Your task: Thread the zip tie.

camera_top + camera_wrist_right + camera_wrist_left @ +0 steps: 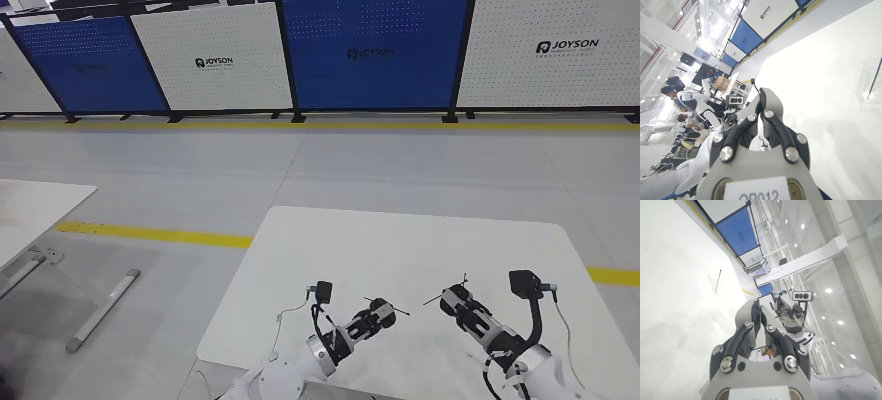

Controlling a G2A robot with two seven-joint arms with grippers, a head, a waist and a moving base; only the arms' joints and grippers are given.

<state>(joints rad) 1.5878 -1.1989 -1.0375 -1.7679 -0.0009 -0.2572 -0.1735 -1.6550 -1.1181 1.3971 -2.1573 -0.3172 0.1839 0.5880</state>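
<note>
Left gripper (386,310): lower centre of the top view, over the white tabletop (400,240). Its fingers are pressed together, pinching a thin black strip (400,310) that sticks out on both sides of the fingertips. In the left wrist view the strip appears as a fine dark line between the ribbed pads (756,321).

Right gripper (450,294): lower right of centre in the top view, facing the left gripper and near it, not touching. Its fingers are clamped on the zip tie (753,81). The tie's square head stands clear above the fingertips at the centre of the right wrist view, and the band curves down into the closed fingers.

It cannot be told whether the two held pieces belong to one tie.

Left wrist view, upper left: a slim dark rod (718,281) shows against the tabletop. Whether it lies on the surface cannot be told. Right wrist view, right edge: a similar dark line (874,79), likewise undetermined.

Surroundings, top view: blue and white panels (370,50) along the top, a yellow floor line (150,235) at left, and a second table (30,205) at the left edge.
</note>
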